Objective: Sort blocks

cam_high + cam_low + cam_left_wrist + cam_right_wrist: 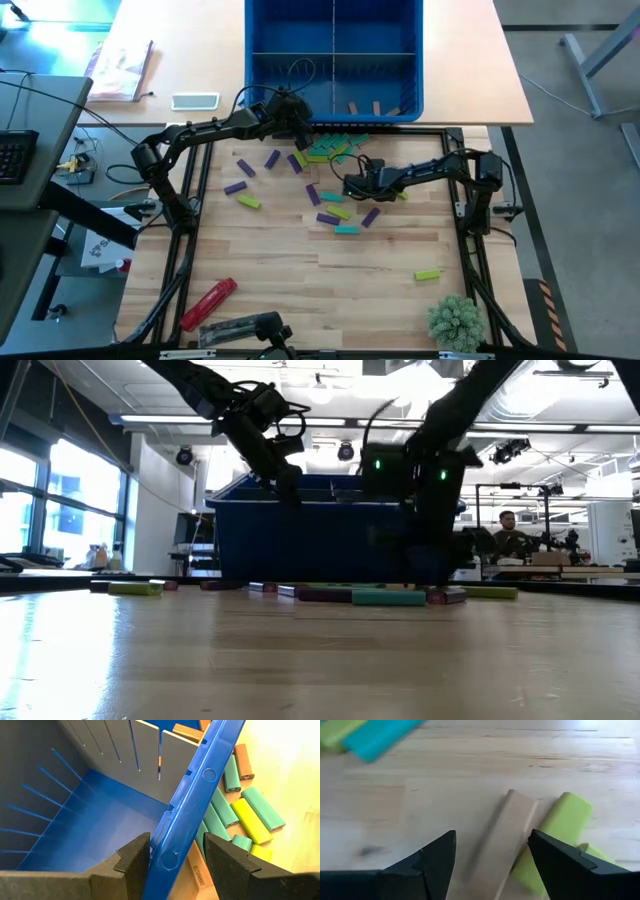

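Overhead, going left to right: a red tool [208, 302] lies at about 7 o'clock on the table [300, 270], well apart from the blocks. The left gripper [297, 137] sits toward 12 o'clock at the near wall of the blue bin [333, 112]; its wrist view shows the open jaws straddling that wall, one finger [131, 861] inside the bin and the other outside, holding no block. Purple blocks [272, 159] are scattered just below it, and a heap of teal and lime blocks [333, 150] lies against the bin wall at 12 o'clock. Three tan blocks [377, 108] rest inside the bin's near right compartment. The right gripper [352, 185] is low over the middle of the table, among more purple, teal and lime blocks; its jaws are open, with a tan block [499, 842] lying on the wood between the fingertips and a lime block [555, 832] touching that block's side. One lime block [428, 274] lies alone at about 4 o'clock, and a green plant [457, 321] stands at 5 o'clock.
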